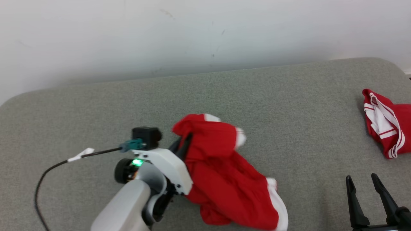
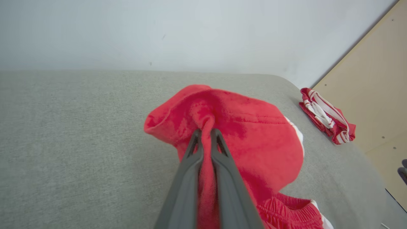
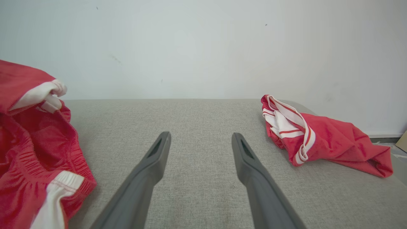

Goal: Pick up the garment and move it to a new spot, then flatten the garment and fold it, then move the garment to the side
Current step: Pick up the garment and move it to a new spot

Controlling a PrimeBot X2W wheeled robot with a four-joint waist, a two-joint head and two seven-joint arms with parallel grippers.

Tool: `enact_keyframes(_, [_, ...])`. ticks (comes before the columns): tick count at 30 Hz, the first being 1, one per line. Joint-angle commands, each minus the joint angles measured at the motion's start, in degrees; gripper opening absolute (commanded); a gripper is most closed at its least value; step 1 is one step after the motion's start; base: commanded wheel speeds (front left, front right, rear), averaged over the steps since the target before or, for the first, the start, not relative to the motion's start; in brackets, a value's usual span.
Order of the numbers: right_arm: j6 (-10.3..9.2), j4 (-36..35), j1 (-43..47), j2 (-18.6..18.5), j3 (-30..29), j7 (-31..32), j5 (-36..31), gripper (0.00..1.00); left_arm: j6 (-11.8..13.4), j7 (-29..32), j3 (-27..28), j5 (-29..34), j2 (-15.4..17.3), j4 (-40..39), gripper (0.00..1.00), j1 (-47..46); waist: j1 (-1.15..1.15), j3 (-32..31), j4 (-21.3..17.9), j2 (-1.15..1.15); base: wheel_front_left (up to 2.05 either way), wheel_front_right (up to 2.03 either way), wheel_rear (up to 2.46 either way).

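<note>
Left wrist view: L claw (image 2: pixel 207 132) pinches garment (image 2: pixel 254 133) tight, R claw (image 3: pixel 201 136) spread, L claw about to open n let garment go.

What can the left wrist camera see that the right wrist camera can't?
Left wrist view: the left gripper, its fingers shut on a bunched fold of the red garment, and a tan surface beyond the edge of the grey cushion. Right wrist view: the right gripper, its fingers spread wide over bare cushion and holding nothing. Both: the red garment, the second red-and-white garment lying apart from it, the grey cushion and the white wall.
</note>
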Motion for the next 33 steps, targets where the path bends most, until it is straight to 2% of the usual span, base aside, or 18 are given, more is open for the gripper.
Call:
enact_keyframes(1, [-0.11,0.2,-0.5,0.0,0.1,-0.1,0.3,1.00,0.3,-1.5,1.2,-0.7,0.3,2.3,0.00,-0.6,0.00,0.0,0.0,0.00,0.00,0.00,0.00])
enact_keyframes(3, [-0.11,0.5,-0.6,0.0,0.3,-0.1,0.4,1.00,0.6,-3.5,2.4,-0.9,0.7,6.1,0.00,-0.9,0.00,-0.1,0.0,0.00,0.00,0.00,0.00])
enact_keyframes(6, [-0.11,0.9,-0.7,-0.2,0.4,-0.1,0.5,1.00,0.0,-5.7,4.8,-3.2,-0.4,11.8,0.00,-0.8,0.00,-0.2,0.0,0.00,0.00,0.00,0.00])
enact_keyframes(11, [-0.11,2.0,-0.9,-0.6,0.7,-0.1,0.7,1.00,-1.4,-8.9,4.5,-2.2,0.2,20.3,0.01,-1.8,0.00,-1.0,-0.2,0.00,0.00,0.00,0.00])
enact_keyframes(12, [-0.11,2.2,-0.8,-0.7,0.7,-0.1,0.7,1.00,-1.7,-9.5,4.6,-2.3,-0.1,21.6,0.09,-1.9,0.00,-1.2,-0.3,0.00,0.00,0.00,0.00])
enact_keyframes(13, [-0.11,2.4,-0.7,-0.7,0.6,-0.1,0.8,1.00,-2.1,-10.4,4.6,-2.4,-0.3,22.7,0.36,-2.0,0.00,-1.5,-0.3,0.00,0.00,0.00,0.00])
enact_keyframes(14, [-0.11,2.6,-0.4,-0.8,0.6,-0.1,0.8,1.00,-2.4,-11.3,4.3,-2.0,-0.4,23.7,0.79,-2.1,0.00,-1.8,-0.3,0.00,0.00,0.00,0.00])
enact_keyframes(15, [-0.11,2.8,-0.2,-1.0,0.5,-0.1,0.8,1.00,-2.8,-12.0,3.9,-1.5,-0.3,24.5,1.00,-2.1,0.00,-2.1,-0.3,0.00,0.00,0.00,0.00])
enact_keyframes(18, [-0.11,3.2,0.7,-1.2,0.1,-0.1,0.5,1.00,-3.0,-15.1,2.8,0.3,-0.3,25.8,1.00,-2.0,0.00,-3.3,-0.1,0.00,0.00,0.00,0.00])
enact_keyframes(23, [-0.11,2.9,1.7,-1.4,-0.6,-0.1,-0.1,1.00,-1.6,-18.8,2.4,3.1,0.8,23.8,1.00,0.2,0.00,-4.9,0.3,0.00,0.00,0.00,0.00])
enact_keyframes(28, [-0.11,2.3,2.2,-1.6,-1.4,-0.1,-0.7,1.00,0.0,-19.5,3.7,6.1,2.3,16.9,1.00,3.3,0.00,-5.5,1.1,0.00,0.00,0.00,0.00])
enact_keyframes(33, [-0.11,1.8,3.1,-1.7,-1.8,-0.1,-1.4,1.00,2.2,-19.5,7.6,10.9,3.2,3.9,1.00,11.2,0.00,-6.1,2.5,0.00,0.00,0.00,0.00])
